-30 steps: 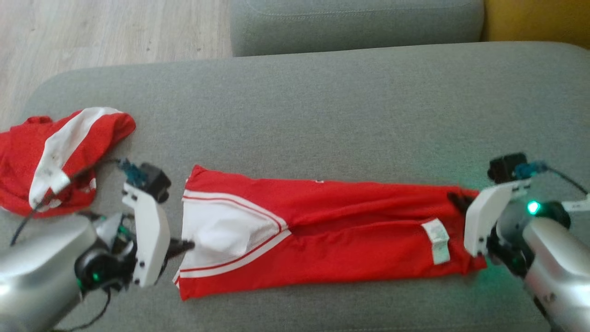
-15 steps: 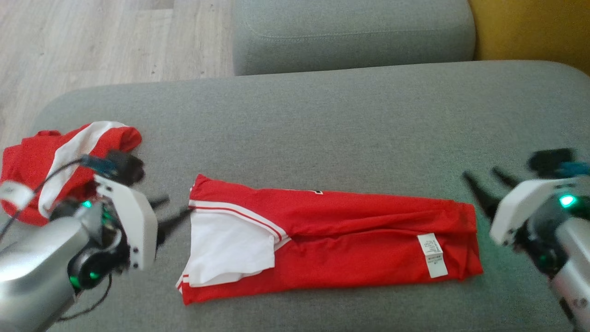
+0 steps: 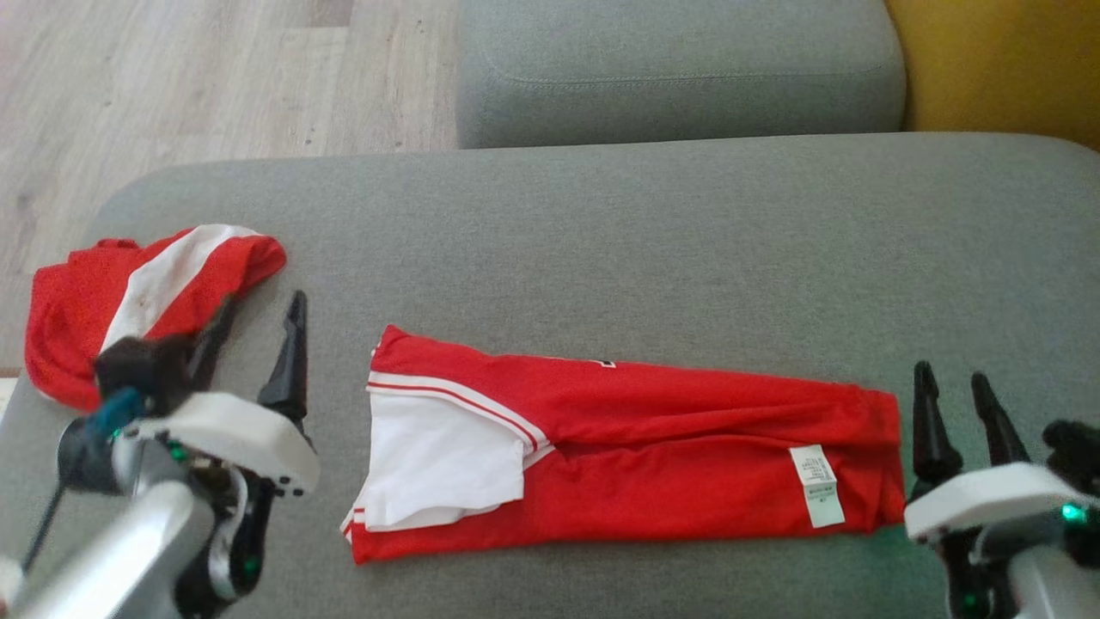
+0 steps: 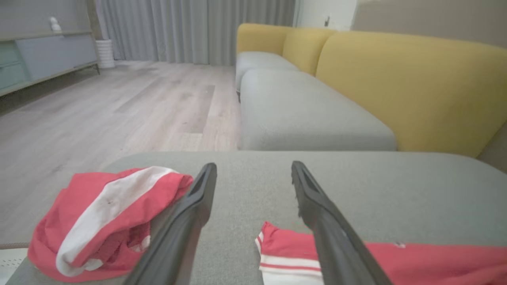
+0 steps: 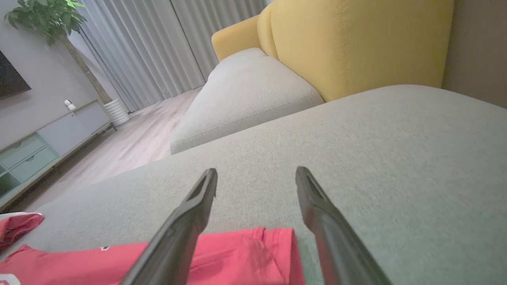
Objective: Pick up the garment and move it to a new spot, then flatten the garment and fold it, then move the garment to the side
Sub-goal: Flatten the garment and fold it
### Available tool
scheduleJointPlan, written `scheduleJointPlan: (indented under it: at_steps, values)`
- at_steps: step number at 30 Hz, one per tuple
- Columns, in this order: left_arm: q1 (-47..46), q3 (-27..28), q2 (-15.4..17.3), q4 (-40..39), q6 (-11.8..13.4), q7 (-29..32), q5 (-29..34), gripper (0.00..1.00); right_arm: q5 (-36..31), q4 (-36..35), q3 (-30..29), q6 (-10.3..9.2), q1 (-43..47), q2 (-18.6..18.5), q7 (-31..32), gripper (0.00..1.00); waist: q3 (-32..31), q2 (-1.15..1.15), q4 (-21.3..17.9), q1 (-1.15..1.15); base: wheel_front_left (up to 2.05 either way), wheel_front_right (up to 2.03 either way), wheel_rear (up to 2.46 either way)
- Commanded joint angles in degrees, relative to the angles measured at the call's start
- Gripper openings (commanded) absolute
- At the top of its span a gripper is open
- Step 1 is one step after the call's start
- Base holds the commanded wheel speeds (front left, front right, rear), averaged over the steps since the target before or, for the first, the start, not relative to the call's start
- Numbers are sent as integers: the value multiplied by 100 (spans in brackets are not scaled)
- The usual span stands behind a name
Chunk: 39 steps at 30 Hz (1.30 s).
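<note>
On the broad grey fabric sofa seat (image 3: 644, 241) we see a red fabric garment (image 3: 653, 447) with a white side panel, folded into a long flat strip that lies across the middle of the seat. Its white-panel end points toward the left gripper (image 3: 263, 298) and its small white care label (image 3: 818, 486) sits near the opposite end. The left gripper's fingers are spread wide and hold nothing. They stand between the strip and a crumpled red and white garment (image 3: 86, 301) at the seat's left edge. The right gripper (image 3: 951, 371) is just beside the label end, fingers likewise spread apart and empty. Along the left wrist view (image 4: 254, 164) we find a yellow sofa back (image 4: 416, 87) and a pale wooden floor (image 4: 119, 107).
</note>
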Motion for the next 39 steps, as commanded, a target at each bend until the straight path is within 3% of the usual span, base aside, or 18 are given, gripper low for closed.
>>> scheduleJointPlan:
  at_steps: [1,4,7,11,18,29,37,38,39]
  values:
    - [8,562,50,-231,110,-67,251,100,-133,-254,30,40,-91,-15,-23,100,4,0,1,0,0,0,0]
    - [852,1355,-469,-534,142,-68,836,100,-323,-374,-170,40,98,183,62,100,22,0,-7,0,0,0,0]
    - [1344,1797,-906,-625,-121,-69,1280,100,-457,-405,-263,40,150,284,233,100,43,0,5,0,0,0,0]
    - [1555,2084,-1246,-485,-554,-69,1656,100,-632,-270,-264,40,-35,327,658,100,70,0,13,0,0,0,0]
    - [1526,2435,-1607,-170,-1060,-69,2017,100,-815,508,-328,40,-614,271,1533,100,147,0,87,0,0,0,0]
    - [1548,2684,-1968,155,-1460,-70,2319,100,-1106,1901,-782,40,-1226,249,2684,100,336,0,312,0,0,0,0]
    - [1531,2875,-2168,334,-1656,-70,2510,100,-337,2228,-94,40,-1210,470,3856,100,381,0,435,0,0,0,0]
    - [1535,2897,-2189,349,-1673,-70,2531,100,-232,2190,19,40,-1165,483,3963,83,374,0,443,0,0,0,0]
    - [1539,2918,-2209,362,-1690,-70,2551,100,-134,2135,105,40,-1124,490,4026,56,369,0,450,0,0,0,0]
